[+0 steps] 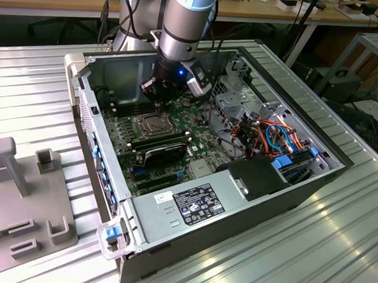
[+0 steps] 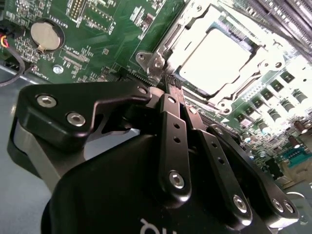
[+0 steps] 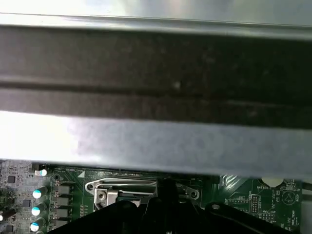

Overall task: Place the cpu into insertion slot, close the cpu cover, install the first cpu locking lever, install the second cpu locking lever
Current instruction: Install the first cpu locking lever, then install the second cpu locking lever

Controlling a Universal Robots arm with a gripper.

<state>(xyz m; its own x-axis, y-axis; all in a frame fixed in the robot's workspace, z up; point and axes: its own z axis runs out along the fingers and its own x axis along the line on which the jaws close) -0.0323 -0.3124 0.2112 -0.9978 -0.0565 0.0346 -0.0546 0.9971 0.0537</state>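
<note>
Arm: we see the grey and pale-blue robot arm (image 1: 185, 27) reaching down into the open dark metal computer case (image 1: 313, 186), which lies on the ribbed aluminium counter (image 1: 40, 76).

Gripper: the black gripper (image 2: 171, 92) hangs just at the 12 o'clock edge of the socket in the exterior view. In the second wrist view we see the jaws drawn together to a narrow tip with nothing between them, the tip at or just over the socket's edge; we cannot tell if it touches.

Chip: the flat square silver-grey cpu (image 2: 217, 56) already sits in the insertion slot (image 1: 147, 122) on the green circuit board (image 1: 128, 157).

Cover: the thin silver metal cpu cover (image 2: 195, 22) appears to lie down around the chip, its square window framing the chip's top.

Handling: we judge the chip light, stiff and fragile underneath. The cover and its wire levers are springy thin metal, best pressed or hooked at their free ends, never on the chip's face.
</note>
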